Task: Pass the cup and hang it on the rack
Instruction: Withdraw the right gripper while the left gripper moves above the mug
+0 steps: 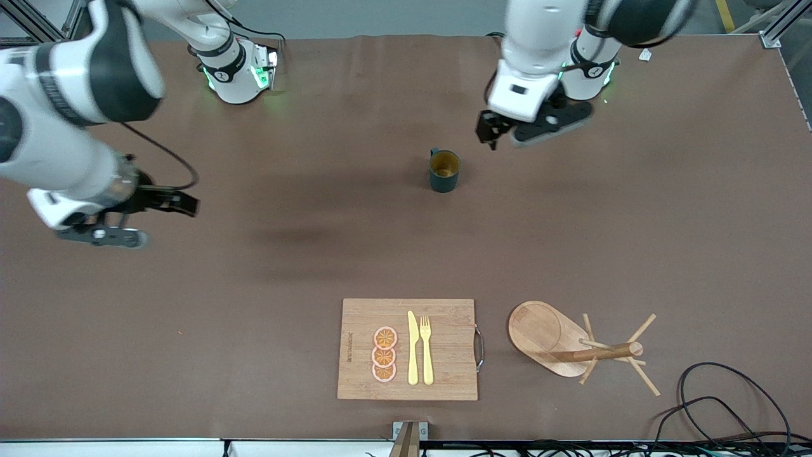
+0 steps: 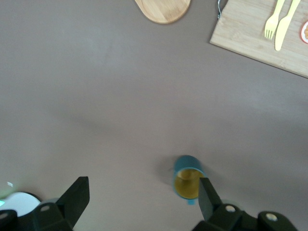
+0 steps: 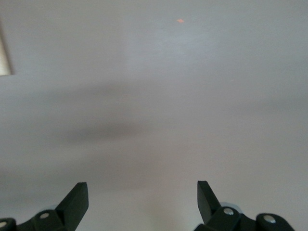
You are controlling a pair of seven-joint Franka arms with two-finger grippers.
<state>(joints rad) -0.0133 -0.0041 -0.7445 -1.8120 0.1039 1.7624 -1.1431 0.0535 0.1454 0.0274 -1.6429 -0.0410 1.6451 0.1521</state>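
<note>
Left gripper [image 1: 493,131] open over table | cup [image 1: 444,170] teal, ochre inside, upright

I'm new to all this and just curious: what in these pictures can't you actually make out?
- Cup handle: front view shows only a small nub at the rim; too small to tell its shape.
- Rack: left wrist view cuts it at the edge, only part of the base shows.
- Cutting board: same view, cut off by the edge; the orange slices barely show.
- Right wrist view: only bare table and a pale wooden edge past the open right gripper; no cup or rack.
</note>
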